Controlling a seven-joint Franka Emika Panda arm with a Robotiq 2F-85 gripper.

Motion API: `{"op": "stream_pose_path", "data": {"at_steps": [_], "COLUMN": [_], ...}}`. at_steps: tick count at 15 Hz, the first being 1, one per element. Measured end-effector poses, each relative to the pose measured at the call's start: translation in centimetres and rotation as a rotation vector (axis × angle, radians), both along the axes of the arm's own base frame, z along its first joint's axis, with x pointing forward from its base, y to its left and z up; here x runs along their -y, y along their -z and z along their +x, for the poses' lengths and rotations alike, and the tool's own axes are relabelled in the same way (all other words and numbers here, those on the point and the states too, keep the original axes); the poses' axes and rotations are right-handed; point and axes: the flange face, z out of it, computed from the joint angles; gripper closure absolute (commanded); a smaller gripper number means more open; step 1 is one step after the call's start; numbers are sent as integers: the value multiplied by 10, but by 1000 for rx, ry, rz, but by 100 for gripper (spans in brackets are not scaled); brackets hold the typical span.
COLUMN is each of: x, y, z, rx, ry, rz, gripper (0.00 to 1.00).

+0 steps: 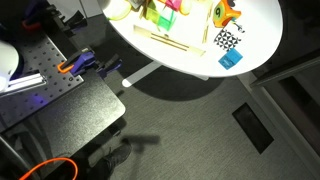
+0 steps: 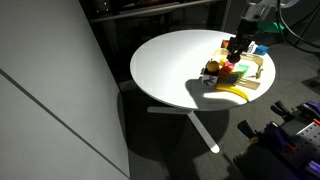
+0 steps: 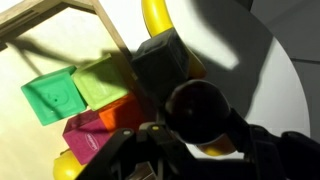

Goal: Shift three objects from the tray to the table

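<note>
The pale wood tray [image 3: 60,20] lies on the round white table [image 2: 170,70] and shows in both exterior views [image 1: 170,42] [image 2: 262,72]. In the wrist view it holds a green piece [image 3: 50,98], a light green piece [image 3: 105,80], a red-orange piece [image 3: 120,110] and a pink piece [image 3: 85,135]. My gripper [image 2: 236,52] hangs low over the toys in the tray. In the wrist view a dark round thing [image 3: 200,110] sits between my fingers [image 3: 195,140]. Shadow hides whether they grip it.
A yellow banana toy [image 2: 235,92] lies at the tray's edge. A blue cube [image 1: 231,60] and a checkered piece [image 1: 227,40] sit on the table beside the tray. A dark perforated bench [image 1: 50,90] stands next to the table, with an orange cable [image 1: 50,165] looping in front of its edge.
</note>
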Motion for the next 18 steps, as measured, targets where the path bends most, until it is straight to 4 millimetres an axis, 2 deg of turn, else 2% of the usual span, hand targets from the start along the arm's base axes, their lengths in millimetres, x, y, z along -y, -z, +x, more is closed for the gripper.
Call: {"op": "stream_pose_path", "data": {"at_steps": [1,2,11,12,15,18], "x": [0,1,0,0,-2,-14], "y": [0,-1,2,2,4,7], "z": [-1,-2,-3,-3,-3,-3], "rx": [-9,-16,-24,-24,-26,-33], "ry": [-3,-3,-4,-4,-8,-31], "rz": [4,7,7,7,7,8], "gripper": [64,39,39,64,64,64]}}
